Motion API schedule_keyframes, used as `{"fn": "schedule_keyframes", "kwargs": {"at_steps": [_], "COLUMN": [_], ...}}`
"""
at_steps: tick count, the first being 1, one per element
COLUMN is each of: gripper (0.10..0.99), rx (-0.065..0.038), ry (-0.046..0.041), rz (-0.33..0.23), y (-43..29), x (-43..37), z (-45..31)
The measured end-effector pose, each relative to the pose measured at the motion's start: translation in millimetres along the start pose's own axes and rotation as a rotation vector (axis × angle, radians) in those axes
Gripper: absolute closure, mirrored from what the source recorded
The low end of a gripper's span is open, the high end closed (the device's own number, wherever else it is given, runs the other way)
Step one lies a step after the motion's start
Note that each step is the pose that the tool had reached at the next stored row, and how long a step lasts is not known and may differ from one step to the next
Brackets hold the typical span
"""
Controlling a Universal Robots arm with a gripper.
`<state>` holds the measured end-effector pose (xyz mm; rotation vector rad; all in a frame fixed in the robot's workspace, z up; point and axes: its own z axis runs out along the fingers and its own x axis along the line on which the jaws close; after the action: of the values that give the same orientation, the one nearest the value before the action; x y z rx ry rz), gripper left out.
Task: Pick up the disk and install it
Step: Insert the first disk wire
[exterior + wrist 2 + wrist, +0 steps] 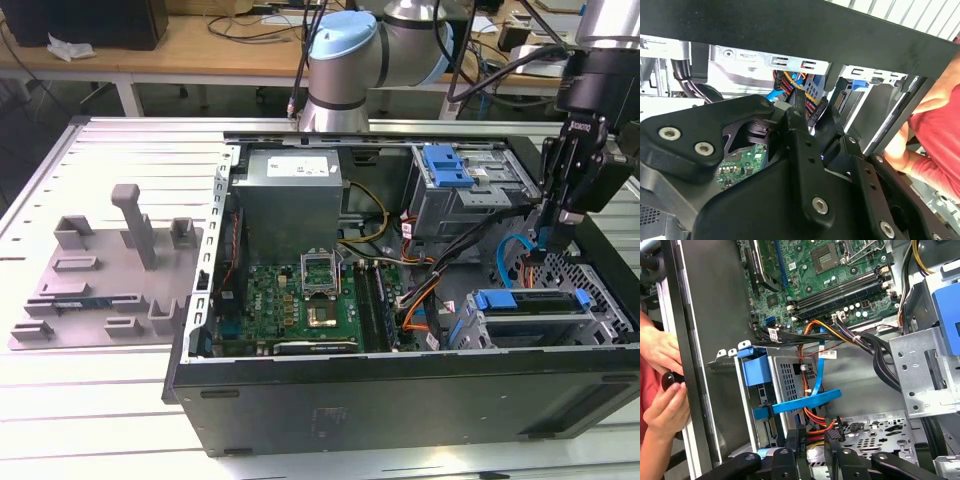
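Claw (pixel 549 235), partly closed on a cable plug, hangs at 3 o'clock of the case (pixel 400 405) in the exterior view; the disk (pixel 530 301) sits at 4 o'clock, probably stiff, dense and shock-sensitive, best held by its blue-framed edges

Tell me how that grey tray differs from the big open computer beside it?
The tray is pale grey, low and flat with a few upright posts; the computer is a deep black box with its side open. The tray lies at the exterior view's left; the computer, packed with circuit boards and cables, stands to its right. Both rest on the same ribbed metal table.
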<state>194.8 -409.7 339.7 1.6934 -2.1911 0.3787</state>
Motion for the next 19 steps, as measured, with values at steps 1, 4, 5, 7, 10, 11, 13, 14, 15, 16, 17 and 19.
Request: {"fn": "schedule_keyframes", "kwargs": {"at_steps": [1,4,5,7,10,11,13,14,15,16,17,19], "gripper": [0.733,0.733,0.733,0.733,0.733,0.733,0.733,0.733,0.733,0.733,0.733,0.749], "rx": [0.000,0.004,0.006,0.008,0.010,0.011,0.013,0.016,0.018,0.022,0.024,0.025], "ry": [0.0006,0.0012,0.0011,0.0011,0.0011,0.0011,0.0006,-0.0001,-0.0007,-0.0016,-0.0020,-0.0025], "rz": [0.000,-0.003,-0.006,-0.010,-0.014,-0.014,-0.013,-0.011,-0.010,-0.009,-0.008,-0.007], "y": [0.1,1.9,2.5,2.9,3.0,3.0,3.0,3.0,3.0,3.0,3.0,3.0], "x": [-0.2,0.1,0.2,0.3,0.2,0.2,0.0,0.0,-0.1,-0.3,-0.4,-0.5], "z": [-0.1,0.1,0.2,0.5,0.6,0.7,0.9,1.1,1.3,1.6,1.7,2.0]}}
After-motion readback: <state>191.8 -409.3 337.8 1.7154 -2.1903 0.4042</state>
